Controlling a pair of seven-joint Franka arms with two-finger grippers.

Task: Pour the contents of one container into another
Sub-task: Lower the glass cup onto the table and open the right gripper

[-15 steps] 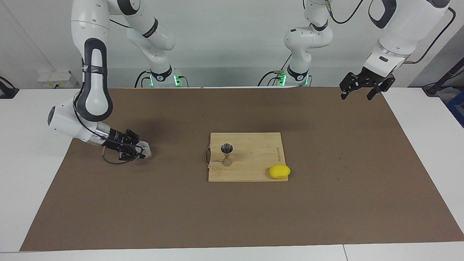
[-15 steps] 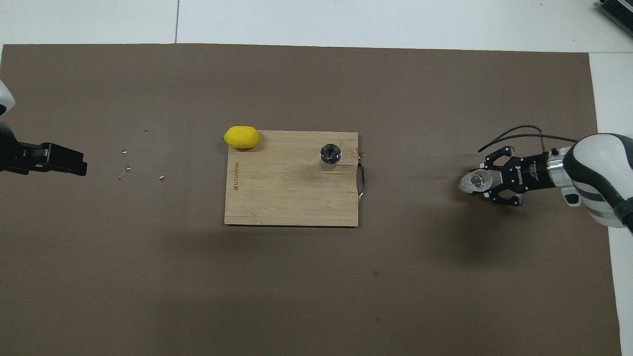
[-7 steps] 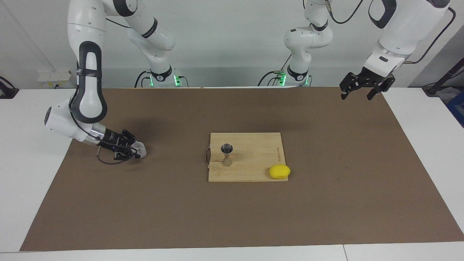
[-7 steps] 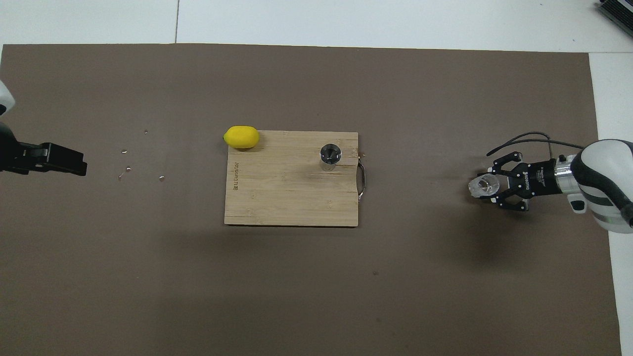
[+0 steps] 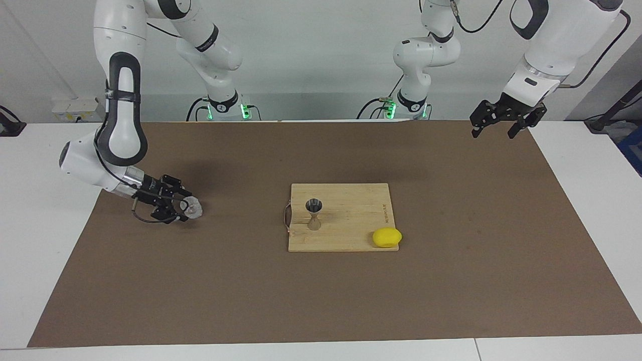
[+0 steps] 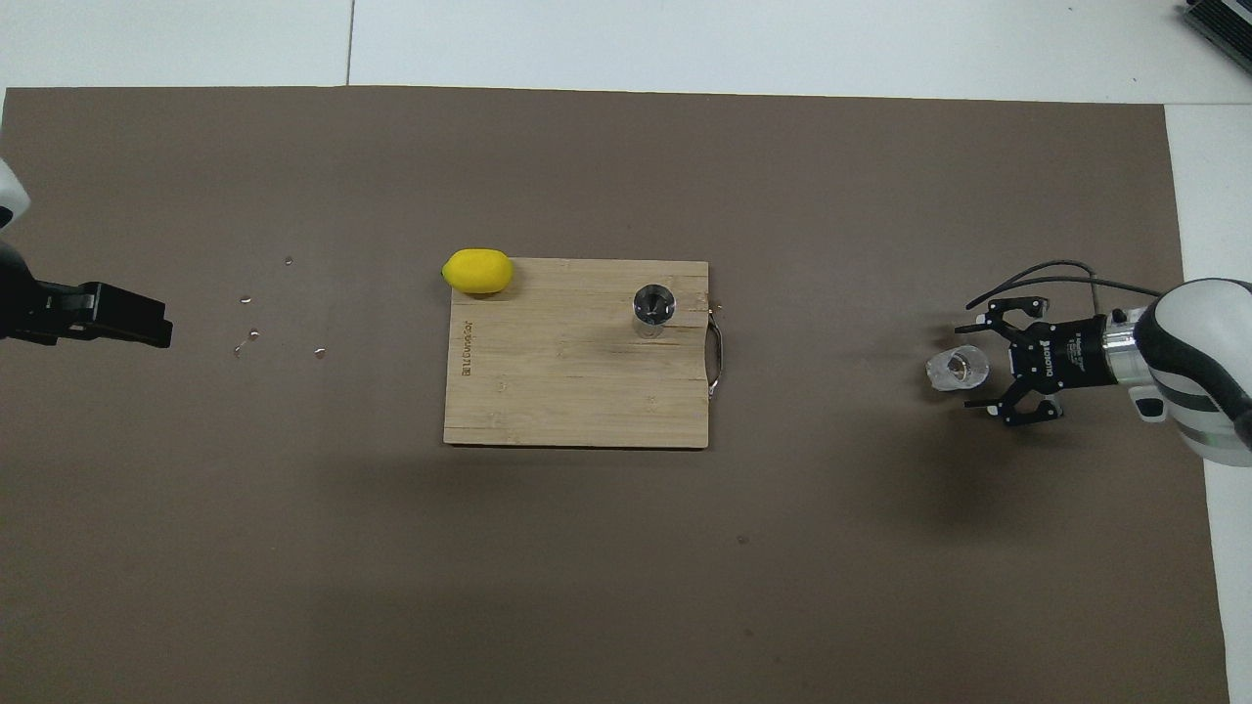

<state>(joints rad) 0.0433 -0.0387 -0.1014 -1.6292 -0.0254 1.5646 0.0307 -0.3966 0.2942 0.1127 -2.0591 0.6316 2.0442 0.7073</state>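
Note:
The clear glass cup (image 5: pixel 193 208) (image 6: pixel 957 368) rests on the brown mat toward the right arm's end of the table. My right gripper (image 5: pixel 179 205) (image 6: pixel 981 370) is low at the cup, open, its fingers spread to either side and off the glass. The steel jigger (image 5: pixel 314 213) (image 6: pixel 653 308) stands upright on the wooden cutting board (image 5: pixel 351 220) (image 6: pixel 567 391), near the board's handle. My left gripper (image 5: pixel 493 133) (image 6: pixel 132 321) waits open and empty, raised over the mat's edge at the left arm's end.
A yellow lemon (image 5: pixel 386 237) (image 6: pixel 477 271) lies at the board's corner that is farther from the robots, toward the left arm's end. A few small drops (image 6: pixel 252 334) dot the mat between the lemon and my left gripper.
My right gripper has opened and let go of the glass cup, which now rests on the mat; the hand has drawn back slightly. The left arm has not moved.

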